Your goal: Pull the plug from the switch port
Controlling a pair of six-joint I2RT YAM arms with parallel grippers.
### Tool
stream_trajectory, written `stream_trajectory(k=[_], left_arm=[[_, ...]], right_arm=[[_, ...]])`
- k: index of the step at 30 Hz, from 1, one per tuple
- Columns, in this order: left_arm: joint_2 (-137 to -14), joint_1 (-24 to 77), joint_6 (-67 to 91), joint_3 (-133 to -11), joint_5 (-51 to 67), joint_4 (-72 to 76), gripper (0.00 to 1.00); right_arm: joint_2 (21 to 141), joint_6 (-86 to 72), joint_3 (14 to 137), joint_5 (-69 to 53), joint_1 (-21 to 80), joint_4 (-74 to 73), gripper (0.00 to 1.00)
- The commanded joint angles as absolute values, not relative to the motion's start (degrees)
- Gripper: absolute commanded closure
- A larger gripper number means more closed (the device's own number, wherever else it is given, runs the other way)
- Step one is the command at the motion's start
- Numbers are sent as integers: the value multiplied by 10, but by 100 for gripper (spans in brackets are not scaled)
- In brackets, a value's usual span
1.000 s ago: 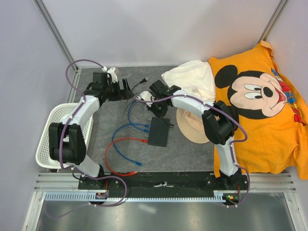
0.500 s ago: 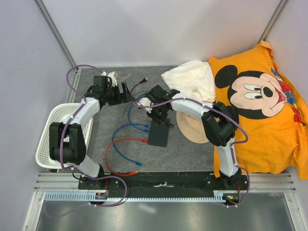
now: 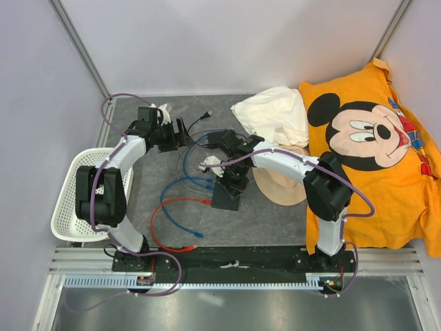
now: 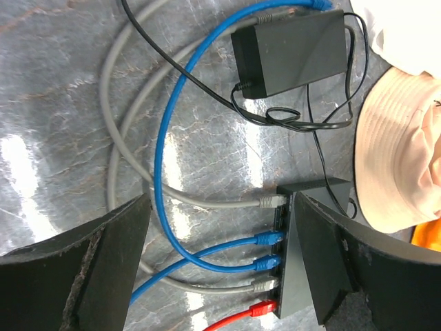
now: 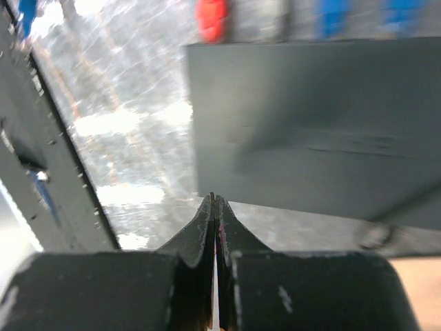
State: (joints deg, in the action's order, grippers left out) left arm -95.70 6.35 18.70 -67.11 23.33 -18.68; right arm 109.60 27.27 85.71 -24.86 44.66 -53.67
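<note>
The switch is a flat black box on the grey mat, with its ports along its left edge. In the left wrist view the switch holds a grey plug, two blue plugs, another grey plug and a red plug. My left gripper is open and empty beyond the cables; its jaws stand wide apart to the left of the plugs. My right gripper is shut and empty over the switch's near half. In the right wrist view its tips sit at the edge of the switch.
A black power brick with a thin cord lies beyond the switch. A tan hat, a white cloth and an orange shirt lie to the right. A white basket stands at the left. Blue, grey and red cables loop across the mat.
My right gripper has moved toward the near edge, from the switch's far end to over its near half. The switch now looks shorter and partly covered. The left arm has hardly moved.
</note>
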Motion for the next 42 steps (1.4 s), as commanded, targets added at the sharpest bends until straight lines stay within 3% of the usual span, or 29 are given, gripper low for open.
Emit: stream_trajectory(k=[1,15,27,31,42], left_arm=[[-950,63,216,-679,258,-170,9],[-887,63,181,-672,245,-185,8],[-868,60,1,-802,187,-357,7],[-840,60,1,-782,212,-366,7],[-791,56,2,-734,199,-373,6]], right_arm=[[1071,276,837,-268,474,-545,100],[1050,324,810,-254,499,-548,100],[1054,243,791,-203,512,-472,100],[1064,221,781,-125,530,-429,100],[1053,223,776,-163,572,-440,100]])
